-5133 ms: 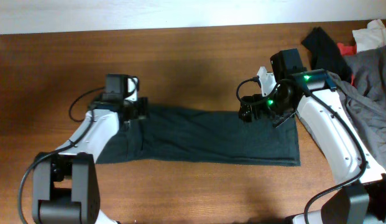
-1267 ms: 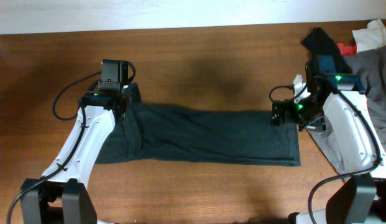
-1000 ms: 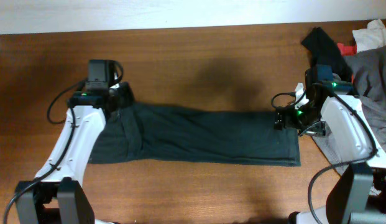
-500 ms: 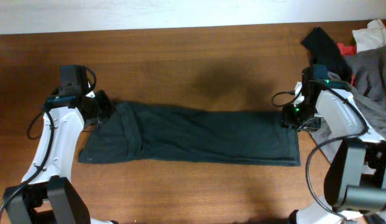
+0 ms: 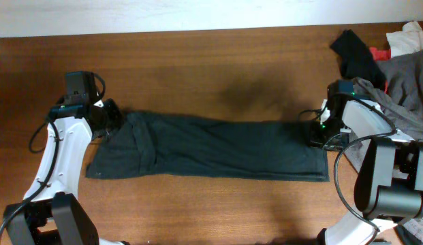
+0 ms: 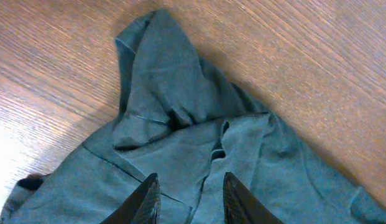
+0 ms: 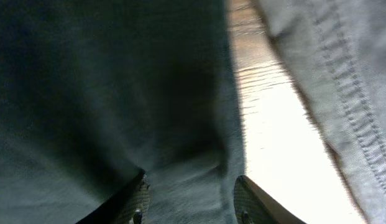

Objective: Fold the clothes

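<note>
1. Tabletop [image 5: 211,204] comes first: a strip of bare brown wood in front of the two arm bases.
2. Next are the clothes [image 5: 218,146]. It's one blackish-green garment lying flat as a long band, left to right across the middle of the table. The right end is squared off. The left end is rumpled, with a crease and a corner that peaks toward the left arm. It's too dark in these views to read any label or print on it.
3. The left gripper [image 6: 190,186] sits at that peaked upper-left corner. On the wrist cam the fingers [image 6: 148,196] are narrow, with nothing caught between them, so it's empty, hovering above the clothes. Past the tips, a pointed flap of the garment lies on the wood.
4. The right gripper [image 7: 191,190] is down on the upper-right corner. Its fingers [image 7: 138,202] stand roughly half apart, either side of a low ridge of fabric right by the hem. I honestly can't tell if it has a pinch on the cloth.
5. Just right of that hem there's a sliver of bare wood, then a light grey garment [image 7: 329,81] with a stitched seam.
6. Far right corner has the pile: the grey garment, a black cloth [image 5: 354,54], a red scrap [image 5: 381,51] and something white [image 5: 405,37].
</note>
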You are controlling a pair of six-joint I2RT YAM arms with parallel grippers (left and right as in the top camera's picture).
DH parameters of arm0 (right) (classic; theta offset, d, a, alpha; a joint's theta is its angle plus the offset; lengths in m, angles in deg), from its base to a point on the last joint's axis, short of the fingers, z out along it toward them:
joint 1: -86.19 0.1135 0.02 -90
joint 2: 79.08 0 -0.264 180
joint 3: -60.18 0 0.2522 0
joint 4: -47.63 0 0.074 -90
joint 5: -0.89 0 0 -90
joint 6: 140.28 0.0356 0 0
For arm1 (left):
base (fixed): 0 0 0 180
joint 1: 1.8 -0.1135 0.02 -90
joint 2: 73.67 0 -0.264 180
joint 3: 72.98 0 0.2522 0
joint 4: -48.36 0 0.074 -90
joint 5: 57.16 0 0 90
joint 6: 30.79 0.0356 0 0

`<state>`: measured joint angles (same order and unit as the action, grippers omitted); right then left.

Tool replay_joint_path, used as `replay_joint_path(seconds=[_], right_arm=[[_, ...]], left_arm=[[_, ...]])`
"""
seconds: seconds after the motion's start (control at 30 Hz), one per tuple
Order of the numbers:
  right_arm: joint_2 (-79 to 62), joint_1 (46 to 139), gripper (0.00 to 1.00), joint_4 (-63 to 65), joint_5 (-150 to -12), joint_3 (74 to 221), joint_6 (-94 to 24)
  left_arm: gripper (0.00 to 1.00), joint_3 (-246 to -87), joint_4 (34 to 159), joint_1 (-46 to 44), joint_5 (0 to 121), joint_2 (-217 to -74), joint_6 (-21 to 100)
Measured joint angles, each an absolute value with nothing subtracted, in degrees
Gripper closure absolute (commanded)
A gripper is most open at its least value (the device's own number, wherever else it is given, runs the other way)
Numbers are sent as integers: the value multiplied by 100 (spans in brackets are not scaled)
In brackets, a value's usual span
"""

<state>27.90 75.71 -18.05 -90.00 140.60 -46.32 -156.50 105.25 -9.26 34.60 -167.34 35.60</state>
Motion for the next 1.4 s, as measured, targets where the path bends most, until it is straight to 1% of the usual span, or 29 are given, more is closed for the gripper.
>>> replay_joint_path(seconds=[0.27,0.37,0.4,0.43,0.47,0.57,0.8,1.0,1.2,1.23,1.4], right_arm=[[2698,7298,51,-1307,-8740,13693,-4459],[2610,7293,53,-1154,-8722,13559,-4446],[2584,7289,61,-1108,-8709,13520,-4446],[2562,7287,75,-1071,-8687,13485,-4468],[2547,7284,82,-1009,-8569,13450,-4448],[2508,7322,96,-902,-8410,13395,-4428],[2466,7319,96,-845,-8379,13349,-4426],[2582,7319,96,-1145,-8408,13594,-4426],[2781,7319,96,-2041,-8482,14641,-4461],[2781,7319,96,-2166,-8502,14897,-4479],[2781,7267,96,-2675,-8565,15627,-4546]], left_arm=[[67,-15650,10527,-998,3414,-16734,3560],[67,-15650,10527,-998,3412,-16734,3557],[67,-15650,10530,-998,3412,-16734,3560],[67,-15650,10530,-998,3412,-16734,3560],[67,-15650,10527,-998,3412,-16734,3560],[67,-15650,10527,-998,3410,-16734,3560],[66,-15650,10527,-1090,3407,-16681,3571],[56,-15650,10431,-1496,3392,-16349,3601],[54,-15650,10412,-1982,3617,-16218,3603],[52,-15650,10409,-2054,3709,-16218,3603],[51,-15650,10398,-2161,3936,-16218,3603]])
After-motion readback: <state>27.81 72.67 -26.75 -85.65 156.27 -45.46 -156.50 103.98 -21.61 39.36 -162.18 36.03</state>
